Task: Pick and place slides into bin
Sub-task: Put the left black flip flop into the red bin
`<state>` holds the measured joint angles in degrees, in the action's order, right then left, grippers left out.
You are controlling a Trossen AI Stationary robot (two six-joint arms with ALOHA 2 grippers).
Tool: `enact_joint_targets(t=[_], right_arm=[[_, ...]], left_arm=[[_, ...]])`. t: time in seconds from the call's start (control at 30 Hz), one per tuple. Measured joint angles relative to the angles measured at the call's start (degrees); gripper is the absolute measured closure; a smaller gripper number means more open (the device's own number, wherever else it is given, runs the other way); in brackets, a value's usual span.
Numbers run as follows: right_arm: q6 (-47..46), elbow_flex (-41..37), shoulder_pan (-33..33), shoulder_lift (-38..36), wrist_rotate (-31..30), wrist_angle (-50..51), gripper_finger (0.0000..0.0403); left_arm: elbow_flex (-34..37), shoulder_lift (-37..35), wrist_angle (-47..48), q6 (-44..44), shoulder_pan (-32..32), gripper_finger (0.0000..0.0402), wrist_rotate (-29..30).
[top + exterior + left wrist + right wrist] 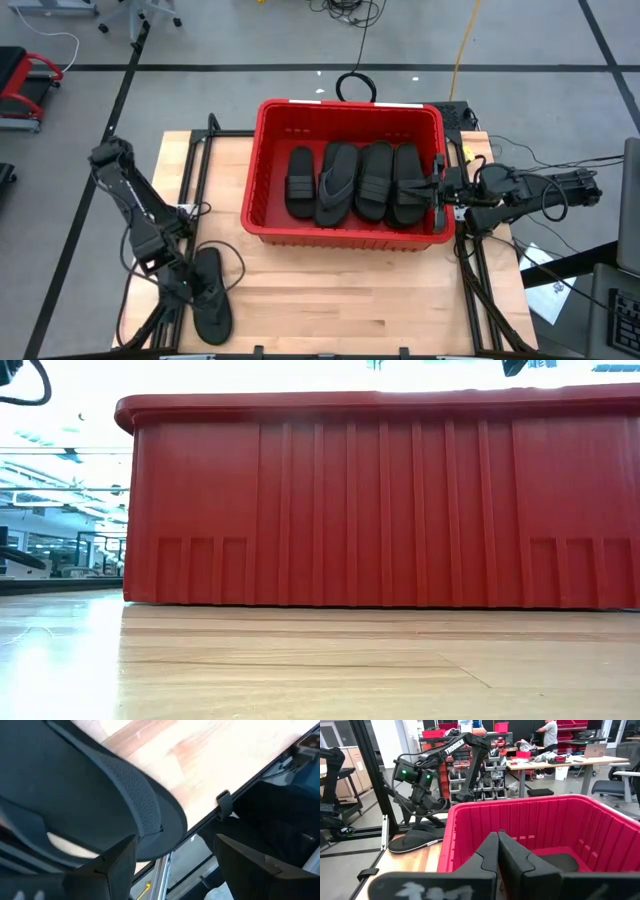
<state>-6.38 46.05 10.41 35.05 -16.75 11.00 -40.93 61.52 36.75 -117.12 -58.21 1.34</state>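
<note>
Lying flat under the parted left pincer (190, 290): dark thong flip-flop (211, 297), unheld.

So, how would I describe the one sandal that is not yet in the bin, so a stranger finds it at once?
Find the red bin in the middle of the wooden table. On the table's left front corner, below the left gripper, lies a dark thong flip-flop. It alone lies outside the bin; the four other sandals lie inside.
</note>
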Motion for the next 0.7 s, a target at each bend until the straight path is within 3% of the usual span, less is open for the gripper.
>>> enact_joint_targets(t=[0.27, 0.47, 0.7], right_arm=[[0.0, 0.0, 0.0, 0.0, 0.0, 0.0, 0.0403], [0.0, 0.0, 0.0, 0.0, 0.0, 0.0, 0.0403], [0.0, 0.0, 0.0, 0.0, 0.0, 0.0, 0.0403]], left_arm=[[4.8, 0.0, -1.5, -2.0, 2.6, 0.0169, -0.9], [9.2, 0.0, -10.2, -2.1, 2.7, 0.0189, -1.9], [11.5, 0.0, -11.5, -2.3, 2.7, 0.0205, -1.9]])
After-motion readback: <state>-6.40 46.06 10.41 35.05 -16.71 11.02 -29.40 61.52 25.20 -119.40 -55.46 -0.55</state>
